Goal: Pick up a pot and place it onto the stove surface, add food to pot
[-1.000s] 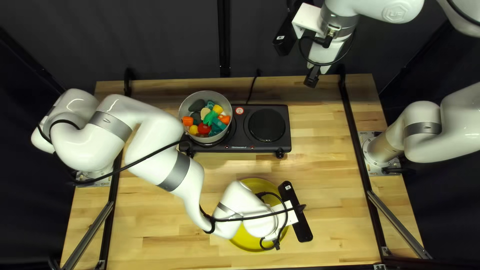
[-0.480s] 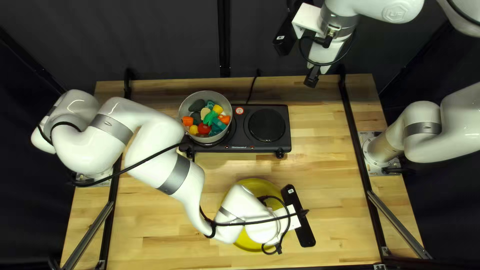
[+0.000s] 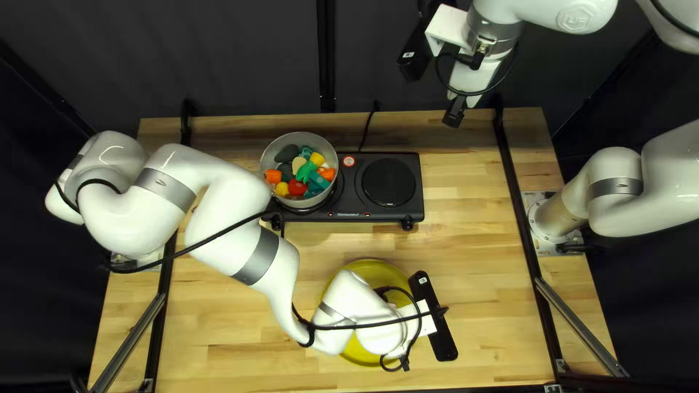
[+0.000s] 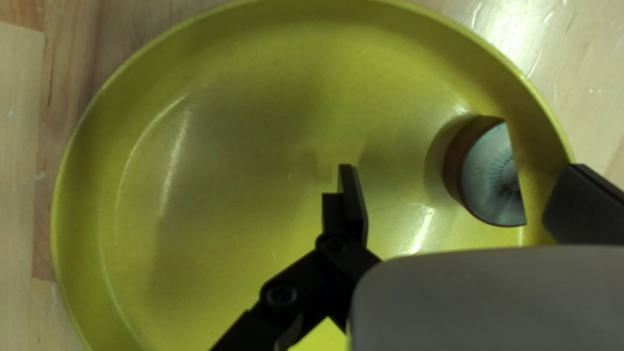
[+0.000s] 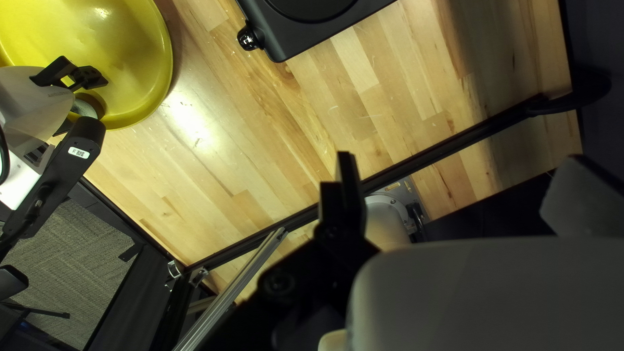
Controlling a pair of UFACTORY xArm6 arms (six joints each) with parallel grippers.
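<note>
Left gripper (image 3: 435, 320): fingers (image 4: 354, 205) wide apart, gripping nothing. Between them in the left wrist view lies a half-round piece (image 4: 495, 179), brown at the rim with a pale grey-green face and fine radiating lines; probably play food. It sits nearer one finger than the other, with a gap showing on each side.

Right gripper (image 3: 455, 115): fingers (image 5: 350, 188) also well spread, nothing held. It hangs raised near the far edge of the surface (image 3: 473, 240), at the top of the top left view. Below it, the right wrist view takes in bare wood, a dark frame rail (image 5: 455, 144) and one corner of the stove.

Yellow dish (image 3: 375, 271): on the surface, nearer the table's near edge than the stove, partly hidden under the left arm (image 3: 251, 218). The half-round piece is inside it, close to the wall.

Pot (image 3: 300, 138): upright on the left-hand burner of the black two-burner stove (image 3: 351, 196). Contents: a heap of food pieces (image 3: 306, 172) in red, orange, yellow, green and dark tones. Right-hand burner (image 3: 388, 182): bare. Dark curtain (image 3: 240, 58) behind the table's far edge.
</note>
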